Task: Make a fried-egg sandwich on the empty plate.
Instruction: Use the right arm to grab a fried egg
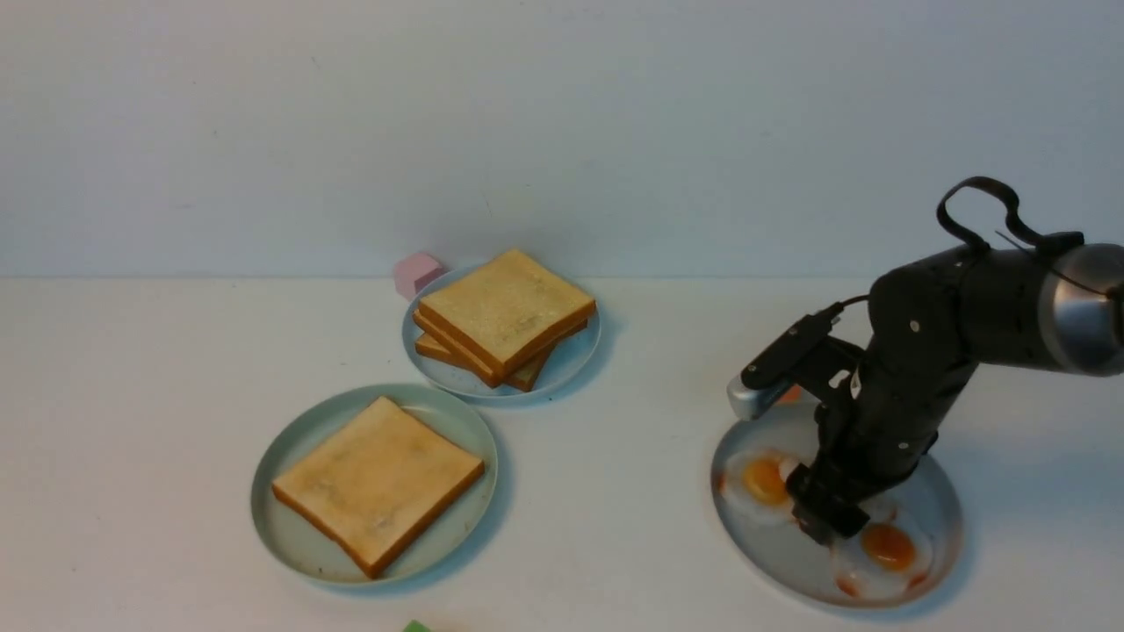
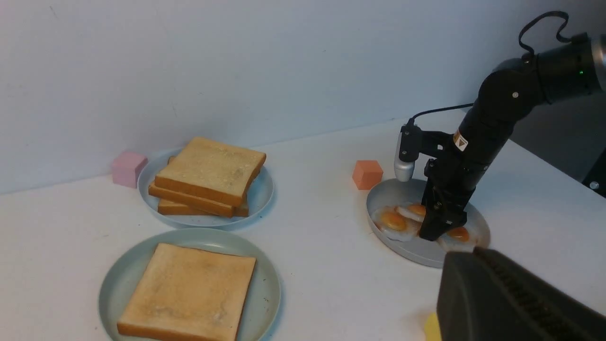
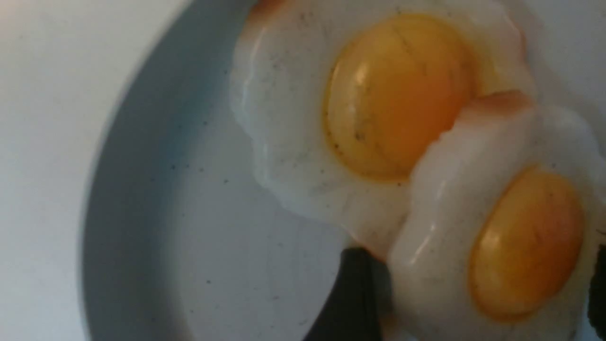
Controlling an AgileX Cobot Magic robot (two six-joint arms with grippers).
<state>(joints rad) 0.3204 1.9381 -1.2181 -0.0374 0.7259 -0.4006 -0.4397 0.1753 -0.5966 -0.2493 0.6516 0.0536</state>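
Sandwich not built yet. mint-green plate [image 1: 290, 535] holds only 1 toast slice [image 1: 378, 483], lying flat. The plate sits front-left on the surface [image 1: 615, 527], well apart from both sets of fingers.

Just behind it, rims nearly touching, is a pale-blue plate [image 1: 575, 351] with a toast stack [image 1: 505, 307], 3 slices visible. A pink cube [image 1: 417, 272] sits just behind that plate.

The grey-blue plate [image 1: 773, 553] is at the right with 3 fried eggs [image 2: 393, 220], 2 of them overlapping. The right fingers [image 1: 821, 513] point down inside this plate, among the eggs.

In the right wrist view, the upper egg [image 3: 497, 246] of the overlapped pair lies between the 2 fingers. 1 dark finger is at its near edge and the other is just visible at the frame edge on its far side. The fingers are spread wide, straddling the egg with no clamp on it. Cannot tell whether the tips touch the plate.

An orange cube [image 2: 367, 174] sits just behind the grey-blue plate.

The left fingers [image 2: 492, 293] are fully closed with nothing in them. They are high above the table, far from the grey-blue plate, and not visible in the front view.
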